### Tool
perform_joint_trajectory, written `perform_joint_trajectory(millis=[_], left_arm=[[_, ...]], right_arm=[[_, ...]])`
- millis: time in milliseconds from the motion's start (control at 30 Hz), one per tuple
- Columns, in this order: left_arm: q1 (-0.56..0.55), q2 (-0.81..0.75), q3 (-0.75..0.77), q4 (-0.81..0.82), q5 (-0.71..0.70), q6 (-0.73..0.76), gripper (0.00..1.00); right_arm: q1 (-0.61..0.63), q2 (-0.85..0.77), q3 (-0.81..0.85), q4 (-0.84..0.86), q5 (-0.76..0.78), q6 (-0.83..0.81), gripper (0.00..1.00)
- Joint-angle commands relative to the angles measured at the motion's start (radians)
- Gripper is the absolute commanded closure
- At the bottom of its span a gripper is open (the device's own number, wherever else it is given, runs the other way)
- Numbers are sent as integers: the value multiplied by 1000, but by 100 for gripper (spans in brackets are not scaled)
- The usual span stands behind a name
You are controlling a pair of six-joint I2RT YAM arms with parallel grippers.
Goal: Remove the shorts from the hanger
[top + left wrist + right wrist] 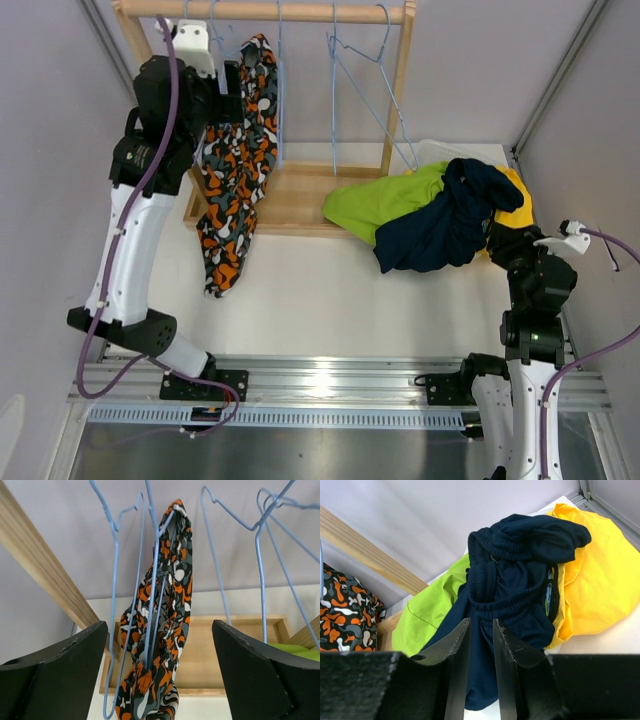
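White table (300,285) | patterned shorts (240,150) on hanger (157,555) | left gripper (159,630) wide | right gripper (481,630) narrow, seemingly empty, near navy shorts (520,570)

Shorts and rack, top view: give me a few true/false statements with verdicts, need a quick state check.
1. The patterned shorts hang from the wooden rack on a blue wire hanger. True.
2. The left pincer is shut on the patterned shorts. False: it is open and grips nothing.
3. The navy shorts lie on top of the lime green shorts. True.
4. The yellow shorts hang on the rack. False: they lie on the table in the pile at the right, partly under the navy pair.
5. The other hangers each carry a pair. False: they are bare.
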Motion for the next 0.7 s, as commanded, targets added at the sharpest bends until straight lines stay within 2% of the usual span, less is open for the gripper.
perform_joint_trajectory(millis=[0, 467, 667], left_arm=[[28, 37, -8, 23, 59, -21, 10], [92, 172, 96, 2, 119, -67, 14], [105, 224, 118, -9, 134, -73, 22]], right_arm=[[4, -13, 8, -1, -4, -14, 70], [4, -20, -40, 5, 8, -37, 70], [4, -13, -59, 18, 8, -42, 70]])
